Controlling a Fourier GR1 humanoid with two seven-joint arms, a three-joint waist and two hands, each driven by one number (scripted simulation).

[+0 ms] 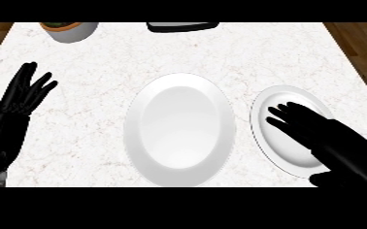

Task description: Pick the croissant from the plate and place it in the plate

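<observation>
A large white plate (179, 128) lies in the middle of the marble counter with nothing on it. A smaller white plate (267, 107) lies to its right. My right hand (315, 131) is spread over this smaller plate, fingers pointing up and left, and covers most of its inside. No croissant shows; it may lie hidden under that hand. My left hand (22, 97) rests open at the left edge, fingers up, well away from both plates.
A grey pot with a green plant (69, 29) stands at the back left. A dark flat object (183, 26) lies at the back centre. Wooden floor shows past the counter's right edge (351, 43).
</observation>
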